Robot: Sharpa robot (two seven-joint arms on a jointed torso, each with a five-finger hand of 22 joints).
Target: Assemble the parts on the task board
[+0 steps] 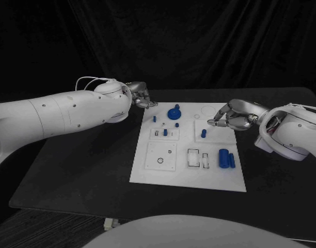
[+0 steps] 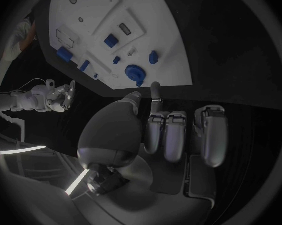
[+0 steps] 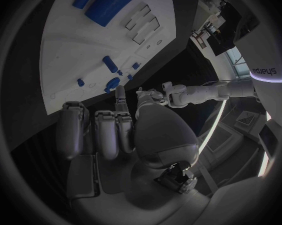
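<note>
Left hand (image 1: 139,94) sat at the far-left corner of the white rectangular task board (image 1: 147,173), over the black table (image 1: 76,170) just off the board's edge. In the left wrist view (image 2: 172,130) most fingers were curled in toward the palm with one finger pointing out straight at the board's edge; nothing visible in its grip. Right hand (image 1: 230,116) hovered at the board's far-right edge — fingers likewise folded in, one extended, thumb close to the fingertips. In the right wrist view (image 3: 116,130) it held nothing that I could make out.

Board lay in the middle of the table, long side running away from the robot. On it:
- round blue knob-like part (image 1: 174,113) near the far edge, between the two hands, touching neither
- small blue peg (image 1: 154,119) just left of the knob
- another small blue peg (image 1: 164,132) standing in the square plate below the knob
- short blue pin (image 1: 203,133) on the right-hand square plate, near the right hand but apart from it
- two blue cylinders (image 1: 225,158) lying side by side near the board's right edge, closer to the robot — thicker one on the left, thinner one right beside it

Nearer left square plate showed a dark ring-shaped hole (image 1: 160,160); beside it were rectangular slots (image 1: 193,158).
</note>
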